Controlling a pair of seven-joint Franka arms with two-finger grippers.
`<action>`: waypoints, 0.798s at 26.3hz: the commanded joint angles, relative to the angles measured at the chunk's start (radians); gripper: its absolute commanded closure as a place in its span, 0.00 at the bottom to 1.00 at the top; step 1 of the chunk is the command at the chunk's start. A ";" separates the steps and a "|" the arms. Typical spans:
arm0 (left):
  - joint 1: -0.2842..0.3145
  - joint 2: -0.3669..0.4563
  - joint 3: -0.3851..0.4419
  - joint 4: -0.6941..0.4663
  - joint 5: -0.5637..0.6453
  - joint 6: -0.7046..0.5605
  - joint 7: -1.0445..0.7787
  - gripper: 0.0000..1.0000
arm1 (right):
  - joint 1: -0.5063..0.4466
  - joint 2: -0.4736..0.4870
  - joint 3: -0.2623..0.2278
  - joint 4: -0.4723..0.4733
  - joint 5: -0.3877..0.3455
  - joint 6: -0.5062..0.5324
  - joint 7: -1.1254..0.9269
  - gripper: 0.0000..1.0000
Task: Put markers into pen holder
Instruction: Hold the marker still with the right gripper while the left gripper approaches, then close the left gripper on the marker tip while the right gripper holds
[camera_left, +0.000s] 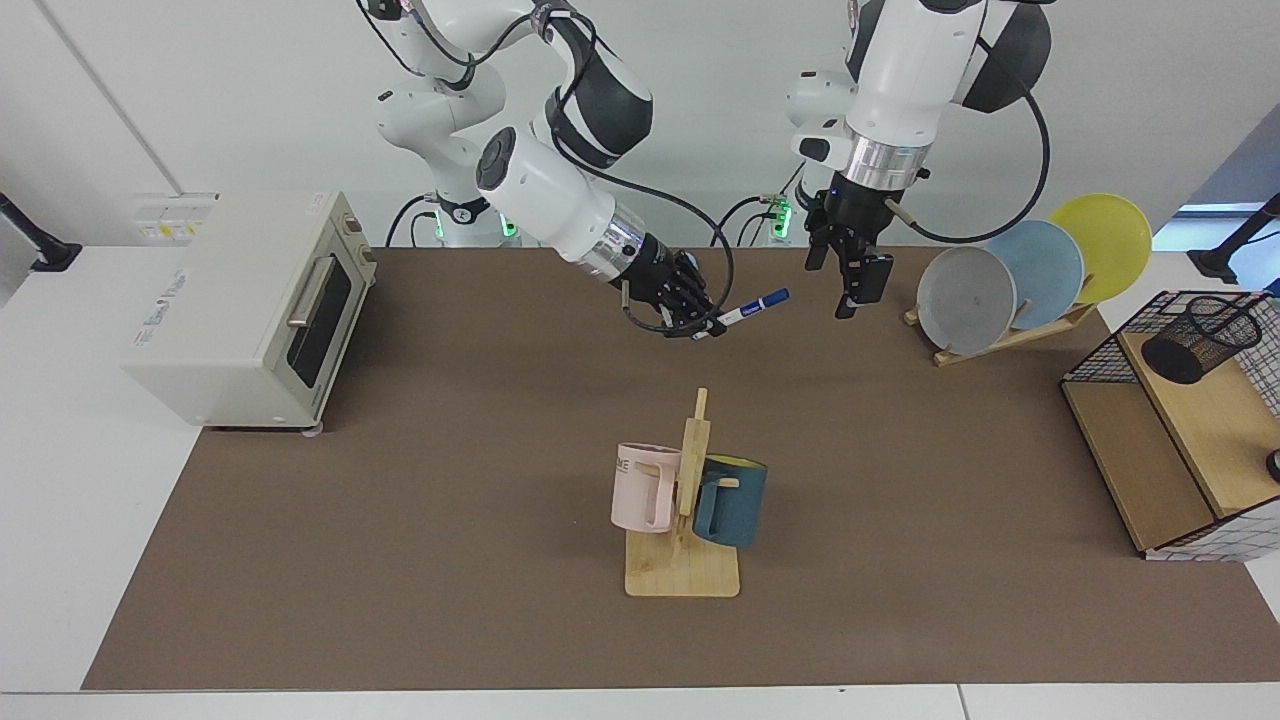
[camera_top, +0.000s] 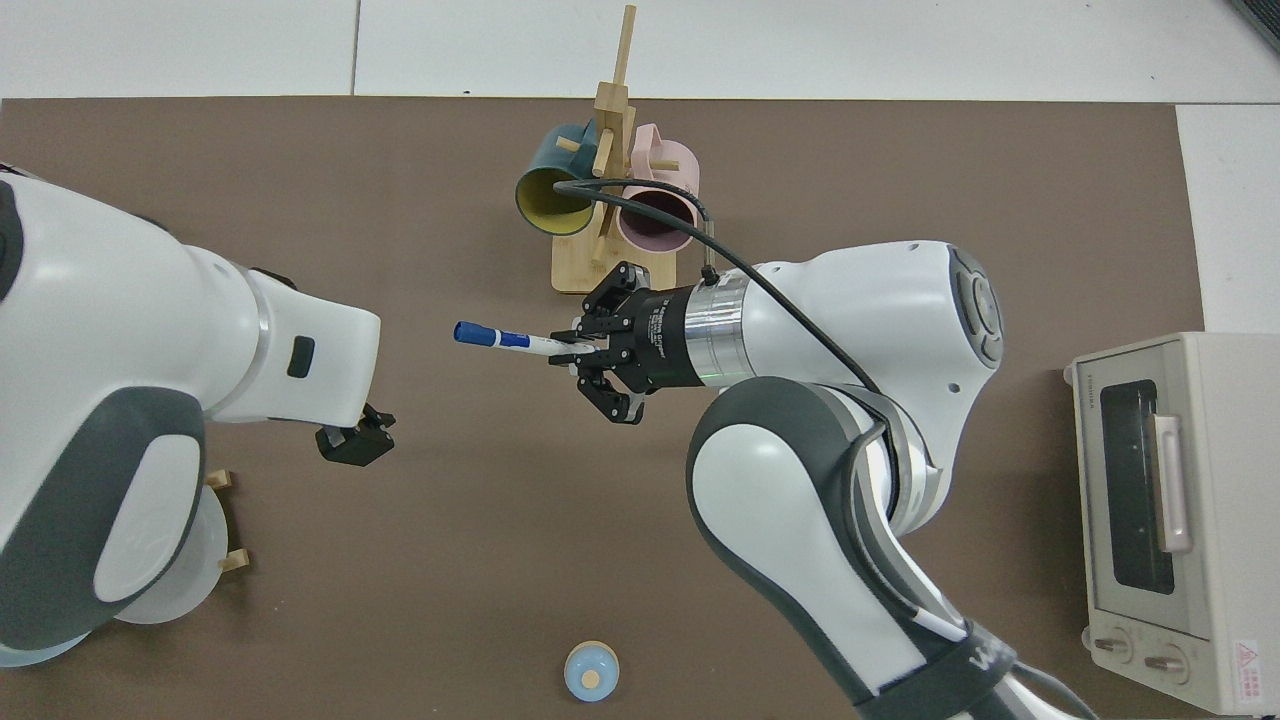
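The marker, a white barrel with a blue cap, hangs above the back middle of the brown mat. My right gripper is shut on its rear end, and the cap points toward my left arm. My left gripper points down a short way beyond the cap, open and holding nothing. The pen holder, a black mesh cup, stands on the wooden shelf rack at the far right of the facing view. It is out of sight in the top view.
A mug tree with a pink and a teal mug stands mid-mat. A plate rack with several plates is just right of my left gripper. A toaster oven sits at the left. A small blue knob lies near the back edge.
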 joint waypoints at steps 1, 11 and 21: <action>-0.011 0.008 -0.012 -0.016 -0.007 0.052 0.116 0.00 | 0.016 0.010 -0.004 0.011 0.026 0.026 0.014 1.00; -0.011 0.019 -0.085 -0.002 0.004 0.058 0.171 0.03 | 0.016 0.010 -0.004 0.008 0.024 0.026 0.012 1.00; -0.013 0.019 -0.095 -0.002 0.016 0.079 0.223 0.82 | 0.016 0.010 -0.004 0.008 0.024 0.026 0.011 1.00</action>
